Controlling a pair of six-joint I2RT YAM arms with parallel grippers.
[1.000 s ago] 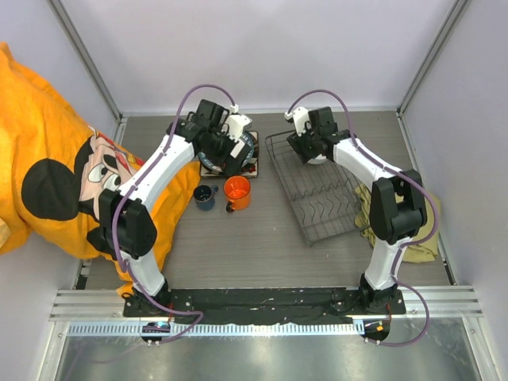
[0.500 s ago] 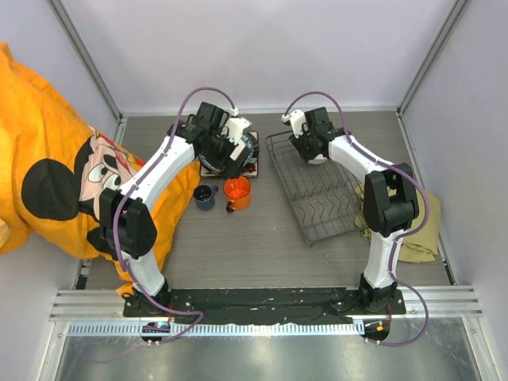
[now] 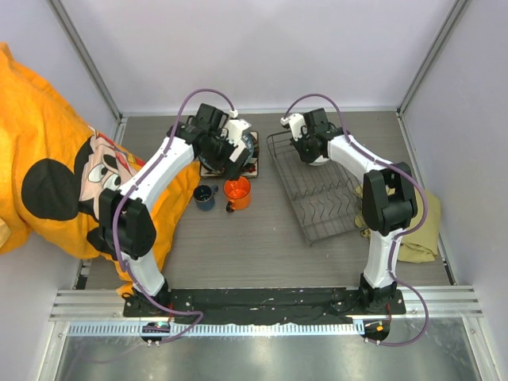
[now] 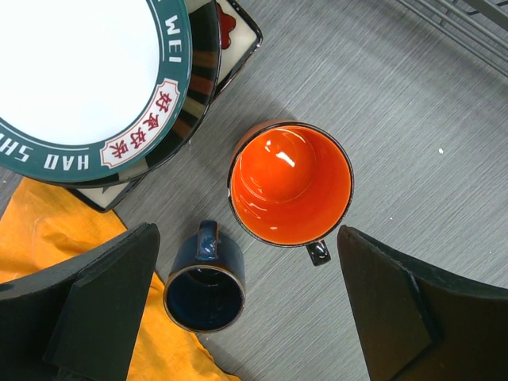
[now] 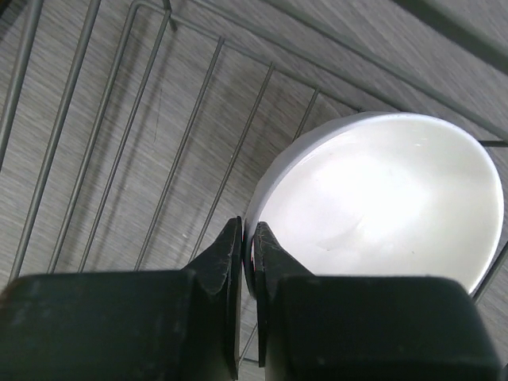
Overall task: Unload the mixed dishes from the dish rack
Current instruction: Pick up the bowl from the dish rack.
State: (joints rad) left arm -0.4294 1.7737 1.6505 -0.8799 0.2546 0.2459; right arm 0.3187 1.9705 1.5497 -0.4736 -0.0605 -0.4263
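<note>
Well, bowl [image 5: 381, 198] rim-first inside right claw [image 5: 247, 236]

round plate [image 4: 79, 71]: cropped top-left | square plate [image 4: 239, 28]: mostly covered

Rim of white bowl [image 5: 381, 198] is pinched between right gripper [image 5: 248, 238] fingertips, jaws almost closed. Bowl is seen ahead and right of fingers, over dish rack [image 5: 182, 155] wires.
</note>
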